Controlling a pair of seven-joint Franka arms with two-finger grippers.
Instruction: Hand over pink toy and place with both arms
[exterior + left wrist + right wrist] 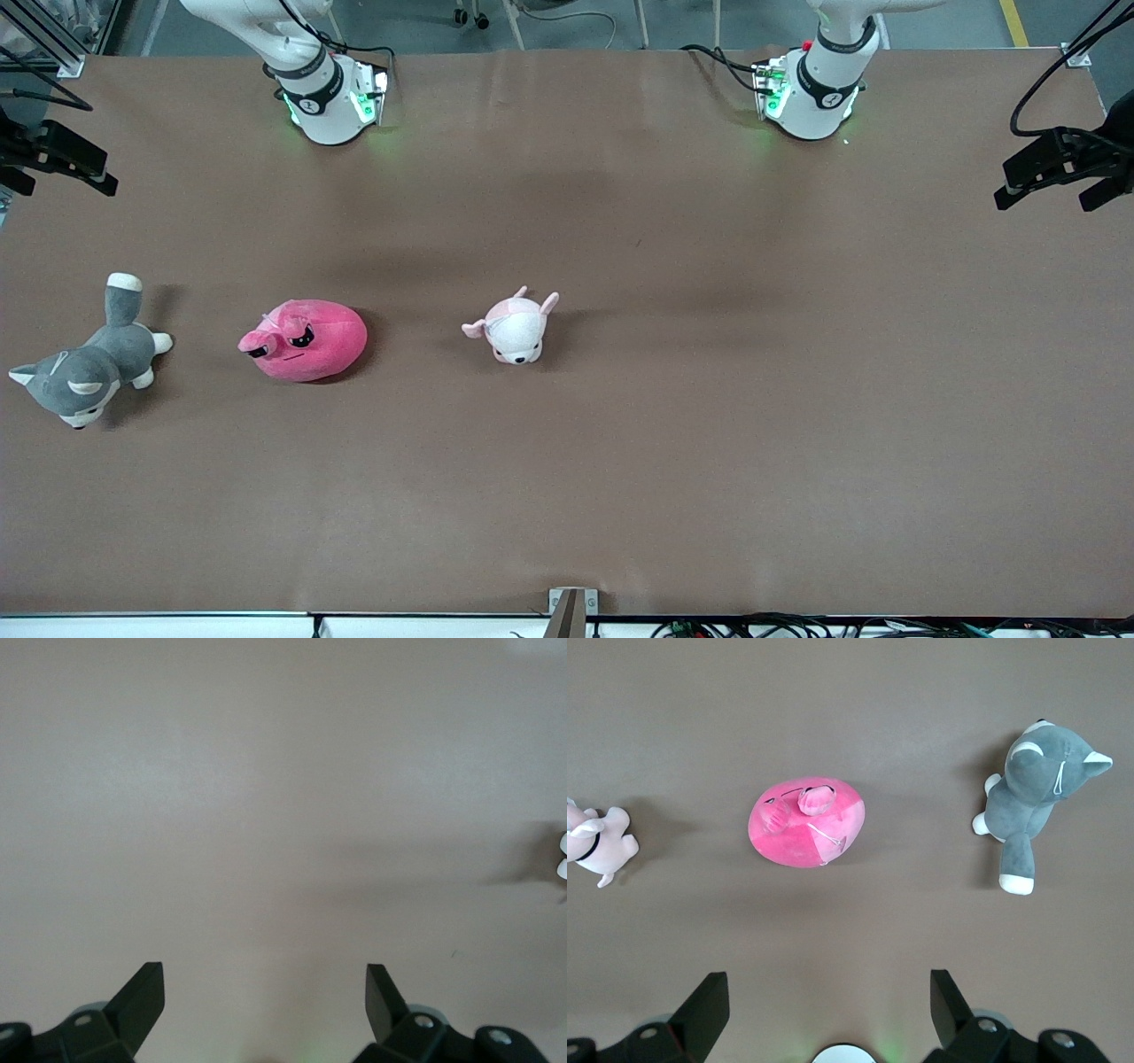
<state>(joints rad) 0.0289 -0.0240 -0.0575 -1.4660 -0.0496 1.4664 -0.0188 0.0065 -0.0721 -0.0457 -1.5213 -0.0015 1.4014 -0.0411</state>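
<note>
The pink toy [306, 341], a round hot-pink plush with dark squinting eyes, lies on the brown table [709, 399] toward the right arm's end. In the right wrist view the pink toy [806, 822] lies well below my right gripper [829, 979], which hangs high over the table, open and empty. My left gripper [264, 970] is also open and empty, over bare table. The front view shows the right arm's base [328, 97] and the left arm's base [819, 89]; both hands are at the side edges of that view.
A small pale pink-and-white plush [516, 328] sits beside the pink toy, toward the table's middle. A grey-and-white plush dog [84, 372] lies at the right arm's end. My black grippers hang at both table ends.
</note>
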